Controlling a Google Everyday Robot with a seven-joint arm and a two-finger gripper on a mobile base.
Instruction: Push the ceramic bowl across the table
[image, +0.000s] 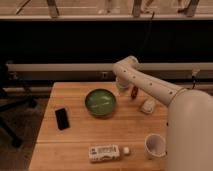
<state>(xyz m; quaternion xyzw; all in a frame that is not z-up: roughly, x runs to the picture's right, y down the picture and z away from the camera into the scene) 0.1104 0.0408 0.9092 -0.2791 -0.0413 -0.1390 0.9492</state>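
1. As seen from a raised front angle, looked down on a light-brown wooden plank table (70, 145) set before a dark wall with a pale rail.
2. Showed the ceramic bowl (100, 102), round, glossy green and darker at the rim, upright near the middle of the table, a little toward the far edge.
3. Showed a white robot arm (150, 86) extended from the bulky body at the right, bent at an elbow above the far edge and turned downward.
4. Placed the tool (122, 88) at the arm's end, low over the table, just beside the bowl's far right rim; could not tell whether touching.
5. Could not tell the tool's state, wide or narrow.
6. Showed a small reddish-brown item (134, 92) just right of the tool, and a small whitish object (148, 105) nearer the right edge.
7. Showed a black phone (62, 118) lying flat left of the bowl, apart from it.
8. Showed a white cup (154, 145) upright near the front right corner.
9. Showed a labelled bottle (104, 152) on its side at the front edge, with a small white piece (126, 150) just beside its right end.
10. Showed a dark office chair (11, 102) on the floor left of the table.
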